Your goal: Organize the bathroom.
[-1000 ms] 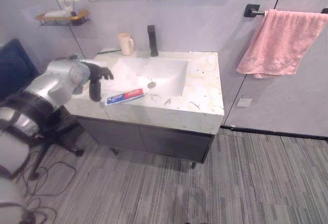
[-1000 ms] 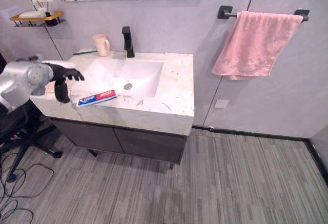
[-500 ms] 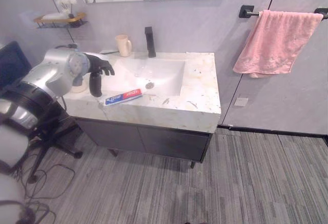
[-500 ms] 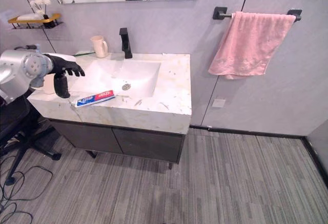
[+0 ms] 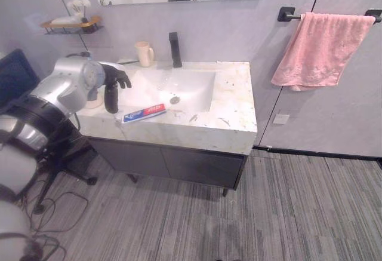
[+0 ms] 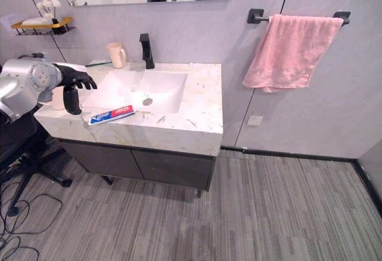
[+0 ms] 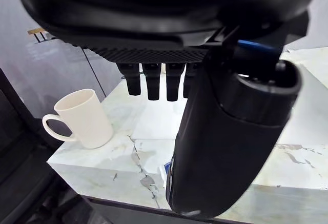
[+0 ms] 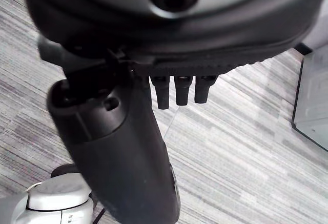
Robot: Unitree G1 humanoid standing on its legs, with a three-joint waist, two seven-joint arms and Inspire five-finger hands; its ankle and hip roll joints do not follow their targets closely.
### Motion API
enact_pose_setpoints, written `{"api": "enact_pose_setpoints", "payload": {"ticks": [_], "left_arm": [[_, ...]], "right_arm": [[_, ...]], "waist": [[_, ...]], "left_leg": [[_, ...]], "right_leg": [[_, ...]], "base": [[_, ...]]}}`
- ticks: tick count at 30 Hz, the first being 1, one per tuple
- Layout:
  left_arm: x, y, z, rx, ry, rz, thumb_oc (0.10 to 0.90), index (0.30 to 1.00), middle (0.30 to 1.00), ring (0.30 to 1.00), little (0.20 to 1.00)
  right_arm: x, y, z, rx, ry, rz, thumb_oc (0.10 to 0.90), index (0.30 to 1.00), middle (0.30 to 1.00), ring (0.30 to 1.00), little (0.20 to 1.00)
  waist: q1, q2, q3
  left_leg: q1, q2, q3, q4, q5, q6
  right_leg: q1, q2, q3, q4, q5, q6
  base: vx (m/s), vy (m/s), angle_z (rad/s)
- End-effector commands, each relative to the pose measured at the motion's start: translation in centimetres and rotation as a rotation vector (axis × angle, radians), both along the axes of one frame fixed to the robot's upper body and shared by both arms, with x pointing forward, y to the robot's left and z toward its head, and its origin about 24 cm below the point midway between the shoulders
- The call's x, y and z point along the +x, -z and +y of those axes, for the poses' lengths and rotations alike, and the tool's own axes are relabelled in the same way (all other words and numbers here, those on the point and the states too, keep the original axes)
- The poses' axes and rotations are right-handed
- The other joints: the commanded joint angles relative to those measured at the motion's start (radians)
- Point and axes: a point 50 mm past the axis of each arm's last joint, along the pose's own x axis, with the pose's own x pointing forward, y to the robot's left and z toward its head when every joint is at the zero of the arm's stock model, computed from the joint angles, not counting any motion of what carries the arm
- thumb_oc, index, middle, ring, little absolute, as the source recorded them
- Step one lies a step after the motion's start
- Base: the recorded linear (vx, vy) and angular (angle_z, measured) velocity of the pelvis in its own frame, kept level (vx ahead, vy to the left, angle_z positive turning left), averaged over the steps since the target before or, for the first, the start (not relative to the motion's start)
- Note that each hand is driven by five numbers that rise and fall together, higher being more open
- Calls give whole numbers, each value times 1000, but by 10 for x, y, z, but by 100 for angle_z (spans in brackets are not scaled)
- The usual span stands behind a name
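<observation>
A red, white and blue toothpaste tube (image 5: 144,112) lies flat near the front left of the marble vanity top (image 5: 233,111). My left hand (image 5: 114,80) hovers open just left of the tube, thumb pointing down at the counter and fingers straight toward the sink (image 5: 173,86), holding nothing. A small white cup (image 5: 92,98) stands behind that hand at the counter's left edge. A cream mug (image 5: 144,52) stands at the back beside the black faucet (image 5: 175,49). In the left wrist view a white mug (image 7: 82,119) sits on the marble past my fingers. My right hand (image 8: 128,147) hangs open over the wood-look floor.
A pink towel (image 5: 322,49) hangs from a black bar on the wall right of the vanity. A small wall shelf (image 5: 68,25) with flowers sits at upper left. A dark chair (image 5: 12,76) stands left of the vanity. Dark cabinet doors (image 5: 173,162) run below the counter.
The whole picture has shifted slightly with the camera. My left hand stays open over the same spot beside the toothpaste tube.
</observation>
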Motion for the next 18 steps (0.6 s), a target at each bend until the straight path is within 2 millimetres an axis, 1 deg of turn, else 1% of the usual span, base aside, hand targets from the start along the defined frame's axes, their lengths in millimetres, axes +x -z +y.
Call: {"api": "enact_pose_setpoints", "payload": {"ticks": [1, 3, 5, 6, 9, 13, 18], "left_arm": [[-10, -51, 28, -114, -159, -228, 800, 900, 900, 900, 900], [-10, -50, 29, -173, -178, -236, 800, 900, 900, 900, 900], [-10, -51, 30, -177, -192, -250, 800, 900, 900, 900, 900], [-10, -52, 33, -205, -222, -279, 800, 900, 900, 900, 900], [-10, -49, 39, -241, -265, -275, 800, 900, 900, 900, 900], [-11, -45, 46, -229, -312, -242, 800, 900, 900, 900, 900], [-12, -47, 53, -196, -359, -266, 800, 900, 900, 900, 900]], "right_arm": [[-34, -11, -32, -107, -23, 119, 800, 900, 900, 900, 900], [-35, -11, -31, -109, -23, 115, 800, 900, 900, 900, 900], [-36, -11, -32, -111, -25, 117, 800, 900, 900, 900, 900], [-38, -11, -32, -111, -28, 118, 800, 900, 900, 900, 900], [-40, -11, -32, -111, -27, 123, 800, 900, 900, 900, 900], [-40, -11, -32, -111, -26, 117, 800, 900, 900, 900, 900], [-39, -11, -33, -108, -31, 109, 800, 900, 900, 900, 900]], "waist": [[-13, 0, -49], [-17, -1, -46], [-18, -3, -45], [-20, -5, -42], [-21, -8, -41], [-21, -14, -35], [-23, -17, -31]], "left_leg": [[-37, 19, -36, 58, -46, 28], [-40, 21, -39, 57, -42, 26], [-41, 22, -39, 56, -42, 26], [-43, 25, -41, 59, -41, 24], [-45, 28, -41, 62, -41, 23], [-51, 34, -43, 68, -39, 23], [-53, 38, -46, 75, -40, 24]], "right_leg": [[22, -13, -5, -45, 21, 101], [19, -11, -6, -43, 19, 99], [19, -11, -7, -43, 19, 100], [19, -11, -8, -41, 18, 99], [20, -11, -12, -40, 17, 99], [16, -9, -15, -34, 15, 95], [19, -7, -17, -32, 12, 93]], "base": [[2, -34, 1], [6, -42, 0], [14, -36, -1], [15, -40, -1], [10, -43, -2], [-2, -28, -1], [0, -6, 0]]}}
